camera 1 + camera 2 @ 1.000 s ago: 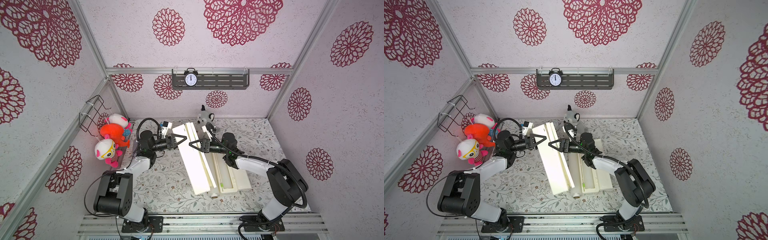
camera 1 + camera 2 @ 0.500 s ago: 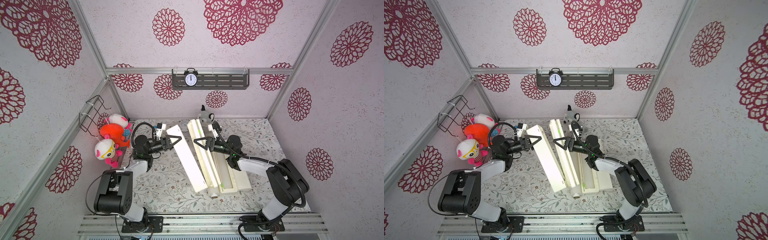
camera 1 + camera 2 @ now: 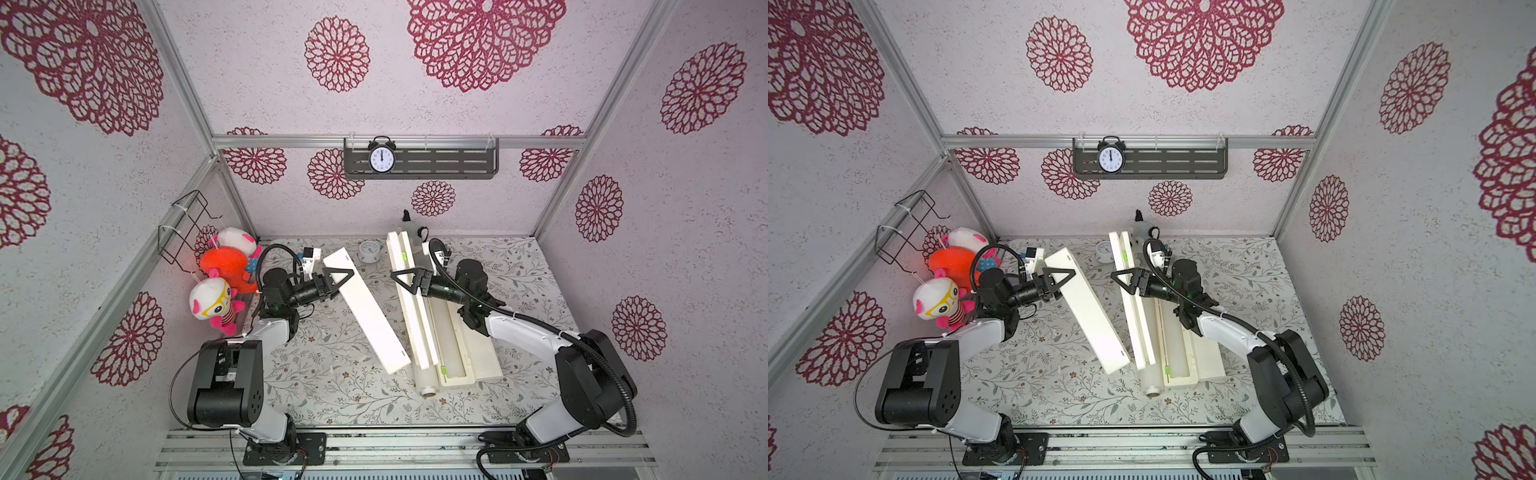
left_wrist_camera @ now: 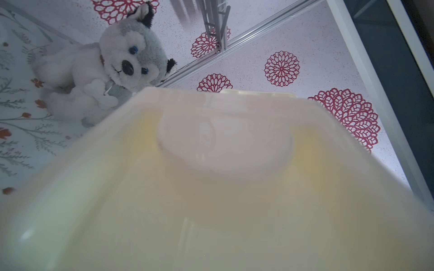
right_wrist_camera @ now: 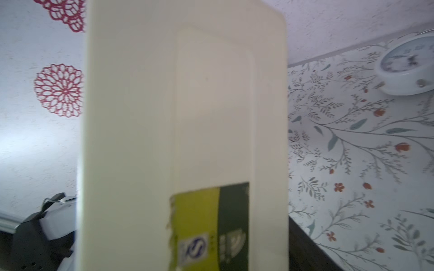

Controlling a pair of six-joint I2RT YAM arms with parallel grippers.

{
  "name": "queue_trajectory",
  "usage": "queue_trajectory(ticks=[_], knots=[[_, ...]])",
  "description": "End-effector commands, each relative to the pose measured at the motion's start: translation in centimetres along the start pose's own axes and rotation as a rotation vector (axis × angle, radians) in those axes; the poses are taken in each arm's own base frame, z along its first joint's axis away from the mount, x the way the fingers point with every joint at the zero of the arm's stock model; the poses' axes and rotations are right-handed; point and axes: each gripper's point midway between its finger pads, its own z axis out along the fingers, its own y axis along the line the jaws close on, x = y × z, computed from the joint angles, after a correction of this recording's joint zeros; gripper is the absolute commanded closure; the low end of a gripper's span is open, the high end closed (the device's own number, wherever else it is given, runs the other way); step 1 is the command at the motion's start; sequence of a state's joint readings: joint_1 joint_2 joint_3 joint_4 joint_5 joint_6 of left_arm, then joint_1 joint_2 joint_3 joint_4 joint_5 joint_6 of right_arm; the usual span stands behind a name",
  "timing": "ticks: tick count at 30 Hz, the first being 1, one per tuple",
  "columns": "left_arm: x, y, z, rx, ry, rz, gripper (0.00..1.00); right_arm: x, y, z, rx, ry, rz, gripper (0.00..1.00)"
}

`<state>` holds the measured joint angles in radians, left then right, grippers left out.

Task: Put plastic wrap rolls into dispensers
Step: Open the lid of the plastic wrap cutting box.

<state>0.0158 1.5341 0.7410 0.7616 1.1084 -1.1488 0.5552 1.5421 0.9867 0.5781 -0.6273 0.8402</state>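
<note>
In both top views my left gripper [image 3: 338,276] [image 3: 1061,278] is shut on the far end of a long cream dispenser [image 3: 370,320] [image 3: 1092,320], which slants toward the middle. This box fills the left wrist view [image 4: 211,187]. My right gripper [image 3: 405,280] [image 3: 1125,280] is shut on a second dispenser [image 3: 417,328] [image 3: 1138,328], its far end raised. In the right wrist view its lid [image 5: 141,140] carries a yellow-green label [image 5: 199,223]. Another dispenser [image 3: 478,353] lies open on the table. A plastic wrap roll [image 3: 428,380] [image 3: 1150,380] lies beside it, mostly hidden, tan end forward.
A small white alarm clock [image 3: 369,251] [image 5: 408,68] and a husky plush [image 3: 413,226] [image 4: 112,68] stand near the back wall. Plush toys [image 3: 226,266] and a wire basket [image 3: 187,232] hang at the left wall. A shelf with a clock [image 3: 382,160] is on the back wall.
The two cream boxes were side by side in the middle. My left arm has swung its box's far end leftward. The right arm has drawn its box right and up, so they now form a V.
</note>
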Motion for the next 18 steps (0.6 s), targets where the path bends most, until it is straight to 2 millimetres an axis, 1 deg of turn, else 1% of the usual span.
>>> queue_trajectory(ticks=[1, 3, 5, 8, 11, 13, 15, 18], knots=[[-1.0, 0.2, -1.2, -0.11, 0.012, 0.031, 0.4, -0.8, -1.0, -0.5, 0.134, -0.004, -0.112, 0.34], [-1.3, 1.5, -2.1, -0.204, 0.013, -0.003, 0.4, -0.2, -2.2, -0.1, 0.18, 0.014, -0.106, 0.34], [-2.1, 2.0, -3.4, -0.269, -0.014, -0.015, 0.4, 0.7, -3.6, 0.5, 0.254, 0.049, -0.115, 0.34], [-3.9, 1.8, -5.7, -0.325, -0.087, -0.012, 0.4, 2.2, -4.7, 1.7, 0.314, 0.091, -0.11, 0.34], [-5.1, 1.8, -7.8, -0.373, -0.15, -0.018, 0.4, 3.5, -6.6, 2.8, 0.406, 0.12, -0.079, 0.34], [-5.3, 1.8, -9.0, -0.398, -0.178, -0.02, 0.4, 4.4, -7.9, 3.3, 0.461, 0.136, -0.058, 0.35], [-5.5, 1.7, -10.4, -0.425, -0.207, -0.014, 0.4, 5.5, -9.8, 3.5, 0.537, 0.159, -0.04, 0.35], [-5.6, 1.6, -11.8, -0.426, -0.239, -0.017, 0.39, 6.9, -11.9, 3.6, 0.647, 0.192, -0.056, 0.35]])
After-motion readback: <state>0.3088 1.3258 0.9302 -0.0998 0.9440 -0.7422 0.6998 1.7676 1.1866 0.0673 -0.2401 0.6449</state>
